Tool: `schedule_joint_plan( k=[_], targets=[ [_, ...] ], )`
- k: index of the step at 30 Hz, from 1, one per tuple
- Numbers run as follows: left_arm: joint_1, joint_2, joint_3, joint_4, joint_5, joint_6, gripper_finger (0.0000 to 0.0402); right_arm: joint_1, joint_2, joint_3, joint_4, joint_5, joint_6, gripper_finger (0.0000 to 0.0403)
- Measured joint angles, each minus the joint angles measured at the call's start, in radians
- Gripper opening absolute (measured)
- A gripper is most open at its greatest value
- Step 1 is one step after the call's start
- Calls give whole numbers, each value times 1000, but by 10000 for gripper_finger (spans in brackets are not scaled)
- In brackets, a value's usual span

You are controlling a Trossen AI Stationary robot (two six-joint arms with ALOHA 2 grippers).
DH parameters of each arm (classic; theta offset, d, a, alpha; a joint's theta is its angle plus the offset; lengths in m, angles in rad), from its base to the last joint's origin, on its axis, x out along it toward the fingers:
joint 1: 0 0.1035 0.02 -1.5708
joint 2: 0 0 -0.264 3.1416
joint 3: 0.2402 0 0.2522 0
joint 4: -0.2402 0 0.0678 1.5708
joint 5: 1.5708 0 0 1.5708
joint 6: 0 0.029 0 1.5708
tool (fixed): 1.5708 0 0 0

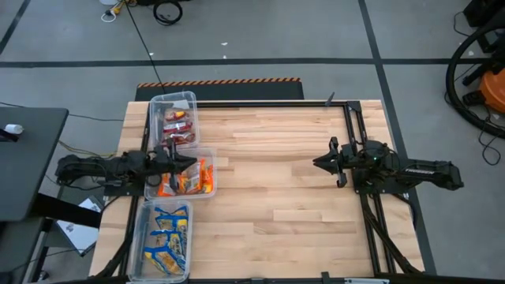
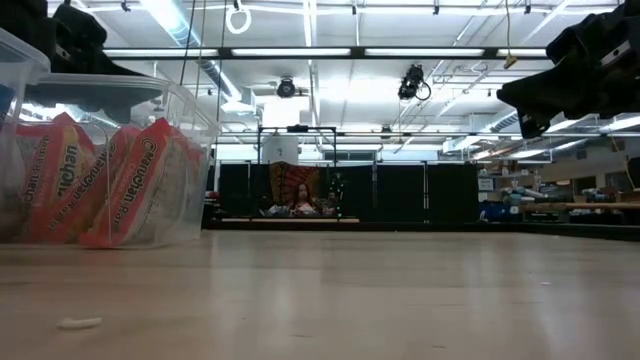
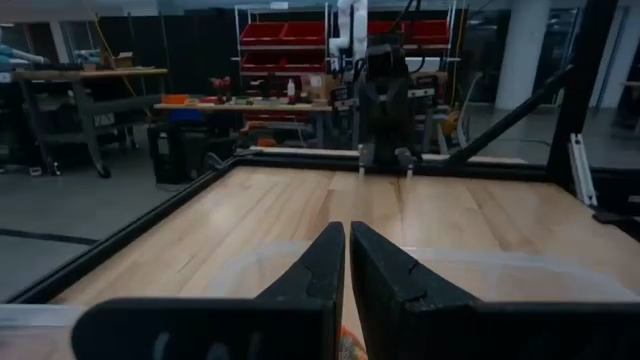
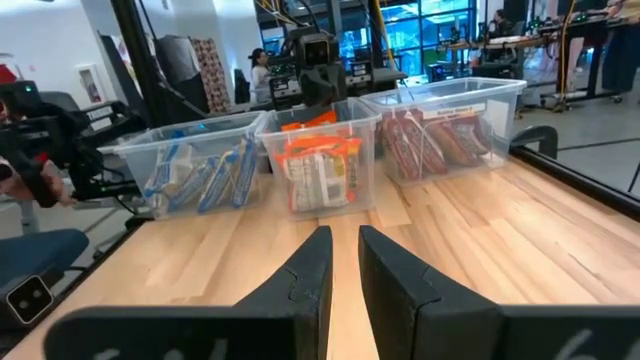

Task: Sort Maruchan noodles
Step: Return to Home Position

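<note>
Three clear bins stand in a row along the table's left edge. The far bin holds red Maruchan noodles, the middle bin orange packets, and the near bin blue-and-yellow ones. The packets lie or lean inside the bins. My left gripper hovers level over the middle bin, shut and empty, fingers pointing toward the table's right. My right gripper hangs level above the right side of the table, facing the bins, its fingers close together with nothing between them.
Bare wooden tabletop stretches between the bins and my right gripper. A black frame rail runs along the table's far and side edges. A small white scrap lies on the wood near the front. A person stands far behind the bins.
</note>
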Motion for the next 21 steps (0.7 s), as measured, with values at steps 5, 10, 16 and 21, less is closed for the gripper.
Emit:
schedule_joint_plan(
  k=[5,10,16,21],
  targets=[
    [0,9,0,2,-2,5,27,0,0,0,2,0,0,59],
    [0,10,-1,19,-4,3,27,0,-1,0,9,3,0,61],
    [0,10,-1,21,-3,5,27,0,-1,0,11,3,-1,61],
    [0,10,-1,22,-3,5,27,0,-1,0,12,3,-1,61]
  ],
)
